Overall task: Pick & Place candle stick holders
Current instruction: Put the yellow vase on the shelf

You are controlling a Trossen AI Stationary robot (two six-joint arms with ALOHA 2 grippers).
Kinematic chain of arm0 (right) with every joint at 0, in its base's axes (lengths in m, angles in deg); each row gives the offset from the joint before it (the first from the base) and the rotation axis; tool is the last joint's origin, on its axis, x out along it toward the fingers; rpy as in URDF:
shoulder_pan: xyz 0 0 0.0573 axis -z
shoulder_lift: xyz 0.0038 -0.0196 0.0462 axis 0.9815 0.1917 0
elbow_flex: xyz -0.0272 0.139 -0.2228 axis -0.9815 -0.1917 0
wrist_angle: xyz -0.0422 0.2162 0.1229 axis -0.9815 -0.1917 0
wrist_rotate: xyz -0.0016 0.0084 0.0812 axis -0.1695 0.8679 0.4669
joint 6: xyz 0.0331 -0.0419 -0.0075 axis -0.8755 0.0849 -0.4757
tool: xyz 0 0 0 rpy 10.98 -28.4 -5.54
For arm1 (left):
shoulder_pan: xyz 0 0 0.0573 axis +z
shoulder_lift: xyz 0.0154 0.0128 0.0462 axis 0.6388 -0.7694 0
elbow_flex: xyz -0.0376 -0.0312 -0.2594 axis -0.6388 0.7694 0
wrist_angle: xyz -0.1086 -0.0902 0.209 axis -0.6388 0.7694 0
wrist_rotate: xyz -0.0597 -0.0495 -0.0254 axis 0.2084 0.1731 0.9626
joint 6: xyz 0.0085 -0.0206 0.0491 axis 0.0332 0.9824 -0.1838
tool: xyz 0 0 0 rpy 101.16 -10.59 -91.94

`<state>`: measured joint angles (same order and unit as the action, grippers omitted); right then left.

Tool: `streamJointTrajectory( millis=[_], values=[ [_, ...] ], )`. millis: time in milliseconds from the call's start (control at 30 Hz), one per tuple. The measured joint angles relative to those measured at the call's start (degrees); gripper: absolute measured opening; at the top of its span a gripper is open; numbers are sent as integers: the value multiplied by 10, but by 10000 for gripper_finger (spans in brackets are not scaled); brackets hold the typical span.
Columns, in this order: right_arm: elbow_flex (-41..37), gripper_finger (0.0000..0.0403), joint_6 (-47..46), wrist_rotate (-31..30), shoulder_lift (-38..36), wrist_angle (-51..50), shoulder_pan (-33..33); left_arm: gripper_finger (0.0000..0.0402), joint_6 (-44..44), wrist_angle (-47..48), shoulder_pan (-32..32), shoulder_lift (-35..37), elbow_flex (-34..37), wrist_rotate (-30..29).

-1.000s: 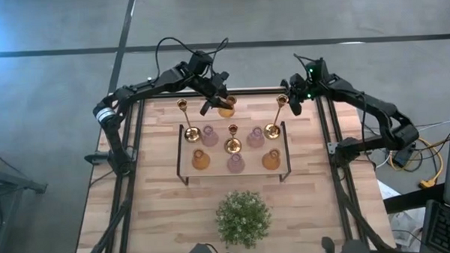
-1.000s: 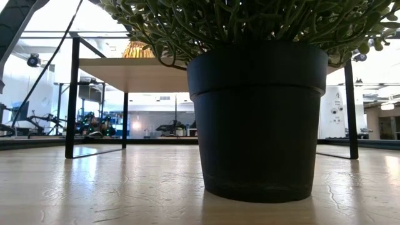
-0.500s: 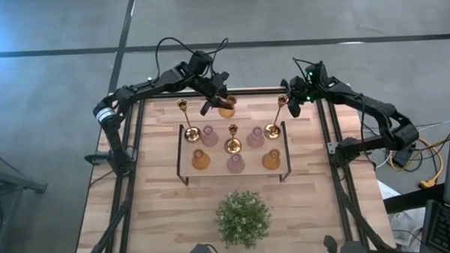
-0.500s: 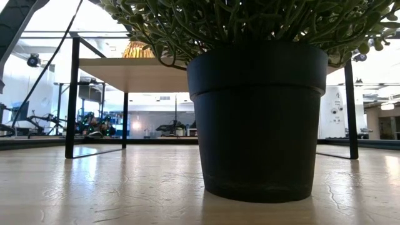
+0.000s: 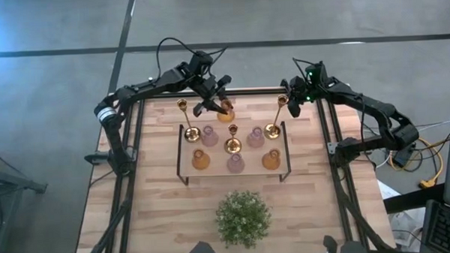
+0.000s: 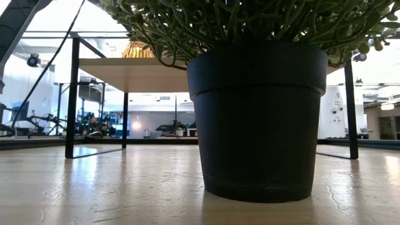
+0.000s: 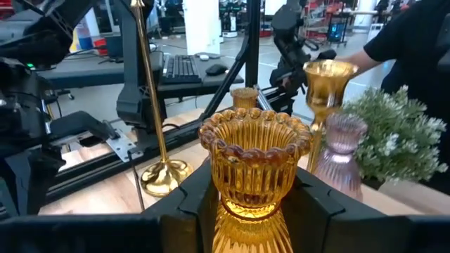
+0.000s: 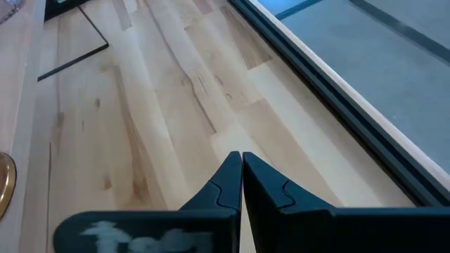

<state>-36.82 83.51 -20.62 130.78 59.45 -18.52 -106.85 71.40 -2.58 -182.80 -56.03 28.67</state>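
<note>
Amber glass candle stick holder [image 7: 254, 169] sits pinched between the left gripper's [image 5: 213, 106] fingers [image 7: 325, 204] above the desk's [image 5: 160, 204] far edge, beside a brass stick [image 5: 184, 117]. Right gripper [image 8: 242, 184], fingers pressed together, hovers near the far right corner.

Both arms are showing dark, slender jointed links with black cables looping above them, the left arm [image 5: 145, 88] carrying a white band near its base, the right arm [image 5: 359, 103] glowing a small green light, and each ending in two angular matte-black fingers [image 8: 226, 184].
</note>
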Motion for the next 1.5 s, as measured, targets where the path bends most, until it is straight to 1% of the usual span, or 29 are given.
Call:
streamJointTrajectory(
  millis=[267,600,933,1167,1500],
  values=[
    [0,8,9,0,0,12,0,126,8,-44,-1,-47,0,1],
    [0,9,6,0,0,33,0,126,6,-53,-8,-81,1,51],
    [0,9,4,0,0,45,0,126,-23,-54,-28,-85,1,56],
    [0,9,5,1,0,45,0,126,-42,-54,-31,-85,3,55],
    [0,9,4,1,0,70,0,126,-57,-54,-37,-85,29,66]
  ],
)
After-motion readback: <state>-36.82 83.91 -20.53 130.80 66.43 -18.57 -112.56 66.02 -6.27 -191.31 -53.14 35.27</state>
